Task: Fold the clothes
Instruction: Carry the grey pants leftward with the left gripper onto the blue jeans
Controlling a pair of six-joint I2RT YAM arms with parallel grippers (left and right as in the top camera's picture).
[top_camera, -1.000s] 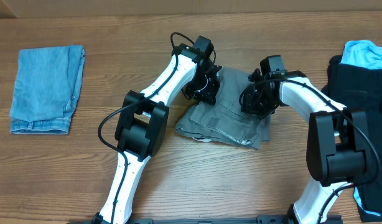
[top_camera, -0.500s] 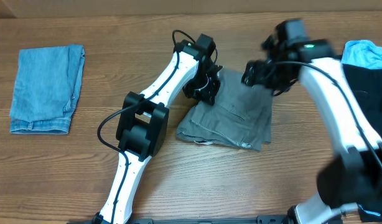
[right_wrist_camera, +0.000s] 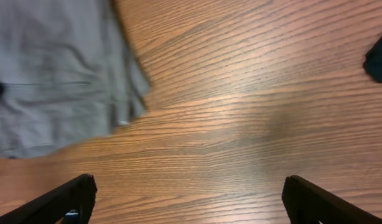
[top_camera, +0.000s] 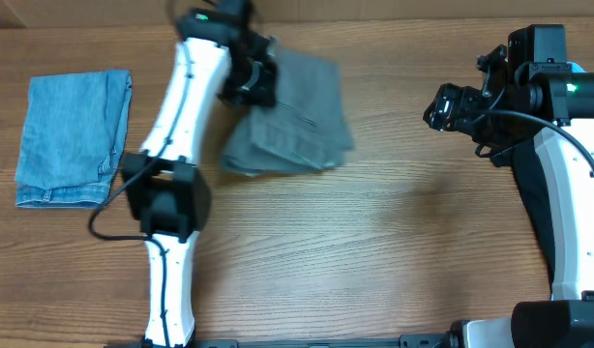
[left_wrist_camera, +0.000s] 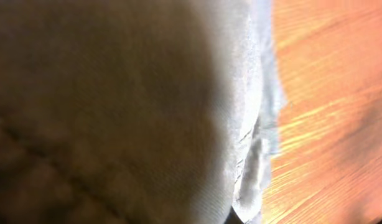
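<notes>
grey shorts (top_camera: 289,114), folded into a compact bundle, now hang lifted over the far left-centre of the bench (top_camera: 374,251), no longer in the middle where they sat a second ago. left claw (top_camera: 256,79) stays pinched shut on their edge, apparently carrying them toward the blue denim (top_camera: 73,135). right claw (top_camera: 454,108) has let go and hangs wide and empty, well apart. folding looks finished; only stacking seems left.

Brown wood-grain table (top_camera: 394,261) under even, soft light, a paler tan band (top_camera: 394,8) along its far edge.
</notes>
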